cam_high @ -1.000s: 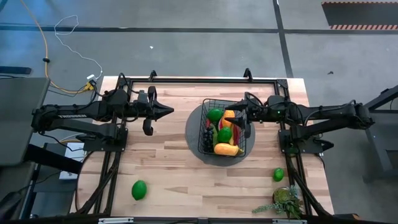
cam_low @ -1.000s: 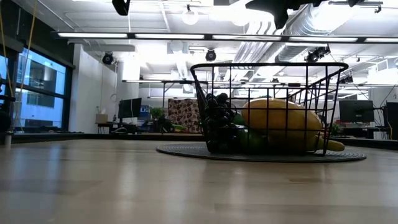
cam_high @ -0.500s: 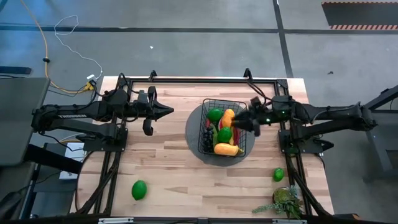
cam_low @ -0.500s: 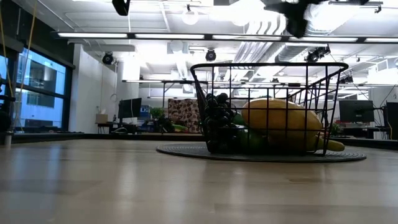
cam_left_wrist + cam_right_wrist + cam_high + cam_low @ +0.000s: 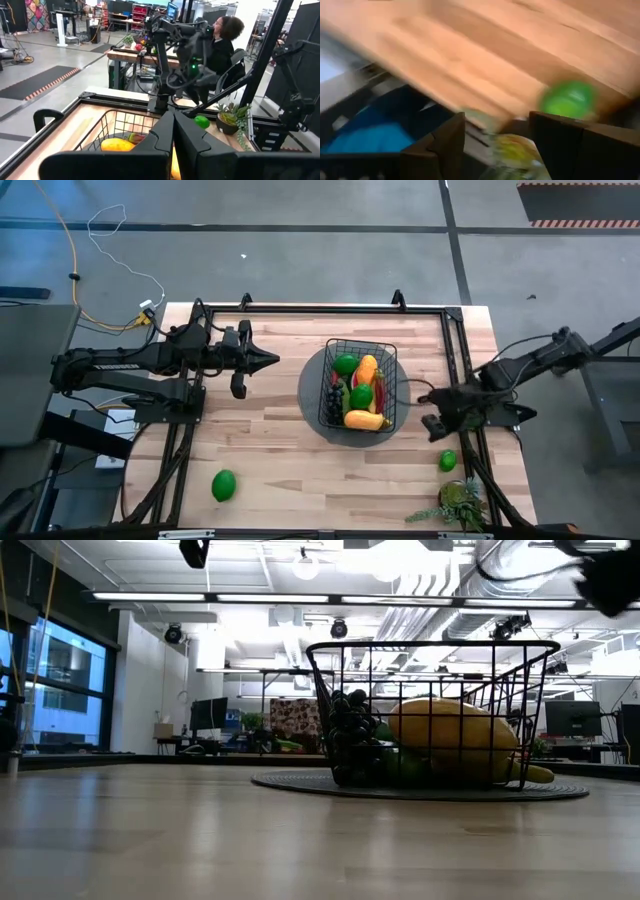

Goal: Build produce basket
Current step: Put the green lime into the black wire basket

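The black wire basket (image 5: 360,385) stands on a dark round mat (image 5: 310,385) at mid-table. It holds produce: a green round fruit (image 5: 345,364), purple grapes (image 5: 332,393), a red piece (image 5: 381,393) and a large yellow fruit (image 5: 363,420). It also shows in the low view (image 5: 430,710). One green fruit (image 5: 224,485) lies near the front left, and a smaller one (image 5: 447,461) near the front right. My right gripper (image 5: 427,411) hangs open and empty beyond that smaller fruit (image 5: 568,98). My left gripper (image 5: 270,360) is shut and empty, left of the basket.
A leafy green plant (image 5: 455,505) stands at the front right corner, next to the small green fruit. A black frame (image 5: 320,308) runs along the far edge. A person (image 5: 225,42) sits beyond the table's right side. Bare wood lies between the basket and the near edge.
My right gripper has left its place over the basket's right half and swung toward the table's right and near edges, ending close to the small green fruit at the front right. The produce in the basket has stayed put.
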Robot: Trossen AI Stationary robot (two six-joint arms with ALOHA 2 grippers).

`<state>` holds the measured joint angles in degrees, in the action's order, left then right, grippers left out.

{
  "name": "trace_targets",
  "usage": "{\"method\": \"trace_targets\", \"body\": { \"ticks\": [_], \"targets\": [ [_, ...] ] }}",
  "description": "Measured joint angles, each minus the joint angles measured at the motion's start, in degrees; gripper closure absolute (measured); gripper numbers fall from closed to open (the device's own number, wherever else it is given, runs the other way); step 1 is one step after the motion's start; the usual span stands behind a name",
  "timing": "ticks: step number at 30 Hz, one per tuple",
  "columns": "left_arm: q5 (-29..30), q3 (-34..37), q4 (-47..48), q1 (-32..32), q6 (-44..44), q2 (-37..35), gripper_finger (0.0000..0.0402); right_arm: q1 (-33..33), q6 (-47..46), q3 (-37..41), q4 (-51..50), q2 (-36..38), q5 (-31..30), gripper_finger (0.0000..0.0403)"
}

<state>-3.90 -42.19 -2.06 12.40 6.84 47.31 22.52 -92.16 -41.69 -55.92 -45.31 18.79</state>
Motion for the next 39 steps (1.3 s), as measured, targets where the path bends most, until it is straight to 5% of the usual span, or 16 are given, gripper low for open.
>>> {"method": "trace_targets", "body": {
  "ticks": [6, 17, 31, 39],
  "targets": [
    [-0.07, 0.0, 1.08, -0.01, -1.03, 0.0, 0.0402, 10.13, -18.39, 0.02, -8.16, -1.63, -4.95, 0.0201],
    [-0.02, 0.02, 1.08, 0.01, -1.24, 0.0, 0.0402, 21.91, -31.34, 0.61, -9.21, -9.89, -9.03, 0.0198],
    [-0.02, 0.02, 1.03, 0.01, 0.23, 0.0, 0.0401, 28.04, -42.18, 11.42, 12.81, -12.49, -10.19, 0.0113],
    [-0.02, 0.02, 1.02, -0.02, 0.19, 0.0, 0.0402, 28.26, -41.34, 11.69, 11.22, -15.67, -8.49, 0.0109]
  ]
}}
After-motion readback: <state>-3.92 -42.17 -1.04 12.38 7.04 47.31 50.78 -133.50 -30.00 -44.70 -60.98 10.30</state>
